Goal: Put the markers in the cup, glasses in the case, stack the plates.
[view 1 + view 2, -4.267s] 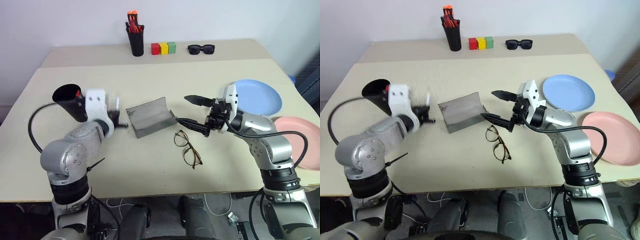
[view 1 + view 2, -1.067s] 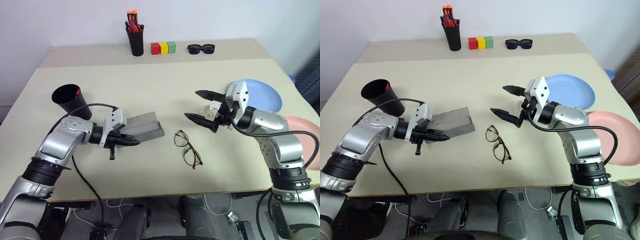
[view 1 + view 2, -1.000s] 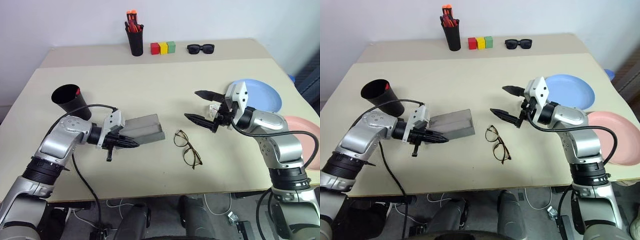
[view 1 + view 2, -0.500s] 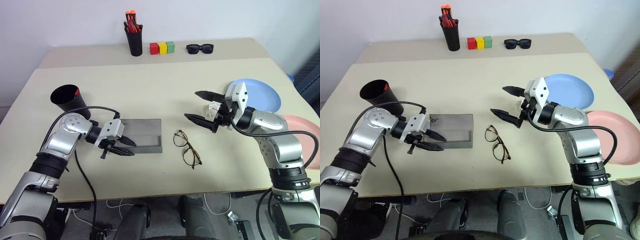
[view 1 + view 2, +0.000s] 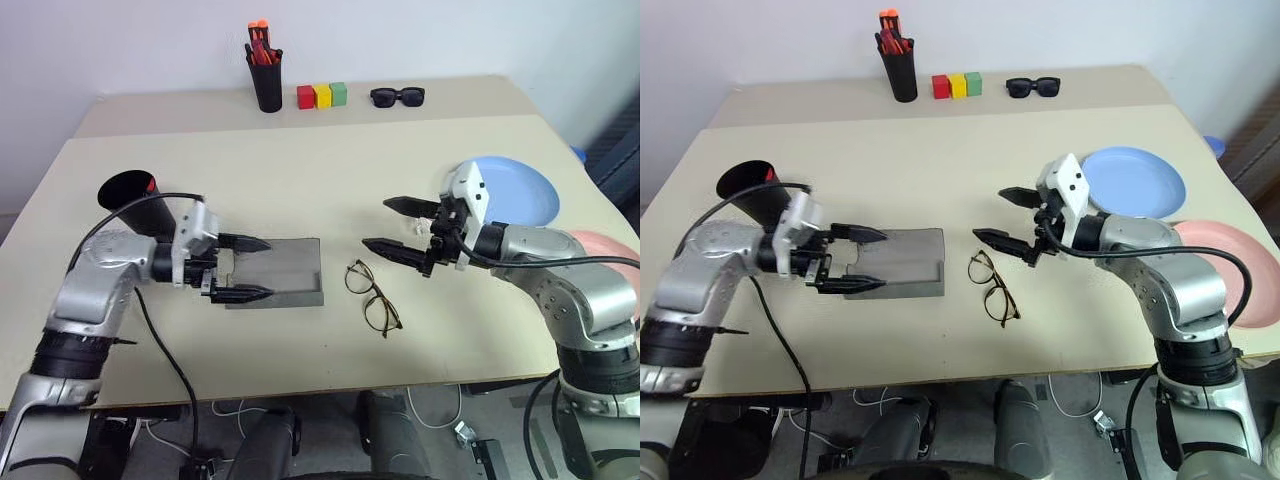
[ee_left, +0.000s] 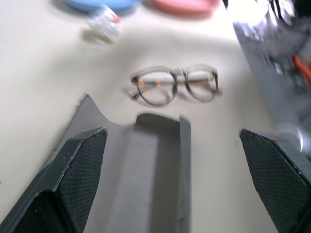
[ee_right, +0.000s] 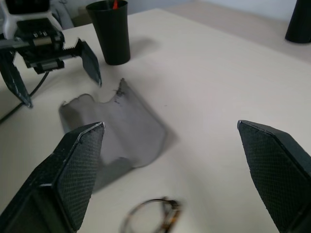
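Fingers of both left gripper and right gripper spread empty; case shows possibly no legible label.

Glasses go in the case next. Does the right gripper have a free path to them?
Probably yes: the right gripper hangs open just above the glasses, with only bare table between them.

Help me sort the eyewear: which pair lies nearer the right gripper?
The wire-framed glasses, lying just below the right gripper; the black sunglasses sit far off at the table's back edge.
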Controlling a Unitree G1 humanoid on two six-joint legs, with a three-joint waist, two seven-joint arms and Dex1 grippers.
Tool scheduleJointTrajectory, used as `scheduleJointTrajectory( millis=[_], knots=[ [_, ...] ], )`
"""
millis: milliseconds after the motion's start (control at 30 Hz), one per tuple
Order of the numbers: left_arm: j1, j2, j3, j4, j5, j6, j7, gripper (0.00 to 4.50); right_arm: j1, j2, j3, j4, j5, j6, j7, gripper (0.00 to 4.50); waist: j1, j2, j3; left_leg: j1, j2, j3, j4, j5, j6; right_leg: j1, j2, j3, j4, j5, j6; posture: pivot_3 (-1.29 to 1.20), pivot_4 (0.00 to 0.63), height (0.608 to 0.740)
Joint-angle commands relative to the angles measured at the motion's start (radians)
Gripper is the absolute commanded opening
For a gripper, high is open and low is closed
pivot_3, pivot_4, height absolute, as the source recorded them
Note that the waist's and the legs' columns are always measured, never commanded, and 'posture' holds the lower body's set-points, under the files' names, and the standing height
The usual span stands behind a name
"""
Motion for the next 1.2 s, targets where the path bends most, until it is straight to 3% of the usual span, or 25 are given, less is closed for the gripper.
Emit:
scheduleJointTrajectory(
  millis=[33, 167, 433, 833, 933, 1067, 1200],
  knots=[
    [0.071, 0.022, 0.115, -0.114, -0.102, 0.079, 0.056, 4.47, 0.022, -0.013, 0.018, -0.117, -0.007, 0.213, -0.167, 4.5, 0.002, 0.0, 0.0, 0.0, 0.0, 0.0, 0.0, 0.0, 0.0, 0.0, 0.0, 0.0, 0.0, 0.0, 0.0, 0.0, 0.15, 0.74],
    [0.143, 0.043, 0.183, -0.18, -0.157, 0.109, 0.077, 4.47, 0.007, 0.03, -0.025, -0.132, -0.038, 0.432, -0.339, 4.5, 0.008, 0.0, 0.0, -0.001, 0.0, 0.001, 0.002, 0.0, 0.0, 0.0, 0.0, 0.0, -0.001, 0.0, 0.0, 0.0, 0.15, 0.74],
    [0.169, 0.045, 0.201, -0.239, -0.193, 0.121, 0.117, 4.47, -0.05, 0.104, -0.092, -0.194, 0.037, 0.719, -0.366, 4.5, 0.004, 0.0, 0.0, 0.0, 0.0, 0.001, 0.002, 0.0, 0.0, 0.001, 0.0, 0.0, -0.001, 0.0, 0.0, 0.0, 0.15, 0.74],
    [0.238, 0.044, 0.21, -0.261, -0.191, 0.066, 0.114, 4.47, 0.04, 0.191, -0.016, -0.189, 0.052, 0.739, -0.46, 4.5, 0.003, 0.0, 0.0, 0.0, 0.0, 0.002, 0.001, 0.0, 0.0, 0.001, 0.0, 0.0, -0.002, 0.0, 0.0, 0.0, 0.15, 0.74],
    [0.252, 0.046, 0.213, -0.256, -0.188, 0.045, 0.11, 4.5, 0.037, 0.204, -0.02, -0.165, 0.046, 0.739, -0.471, 3.68, 0.002, 0.0, 0.0, 0.0, 0.0, 0.002, 0.001, 0.0, 0.0, 0.001, 0.0, 0.0, -0.002, 0.0, 0.0, 0.0, 0.15, 0.74],
    [0.268, 0.05, 0.22, -0.236, -0.187, 0.024, 0.102, 4.5, 0.027, 0.216, -0.02, -0.15, 0.048, 0.739, -0.479, 1.66, 0.002, 0.0, 0.0, 0.0, 0.0, 0.002, 0.001, 0.0, 0.0, 0.001, 0.0, 0.0, -0.002, 0.0, 0.0, 0.0, 0.15, 0.74],
    [0.279, 0.05, 0.219, -0.218, -0.175, -0.003, 0.092, 4.5, 0.026, 0.21, -0.011, -0.151, 0.052, 0.739, -0.48, 1.66, 0.002, 0.0, 0.0, 0.0, 0.0, 0.002, 0.001, 0.0, 0.0, 0.001, 0.0, 0.0, -0.002, 0.0, 0.0, 0.0, 0.15, 0.74]
  ],
)
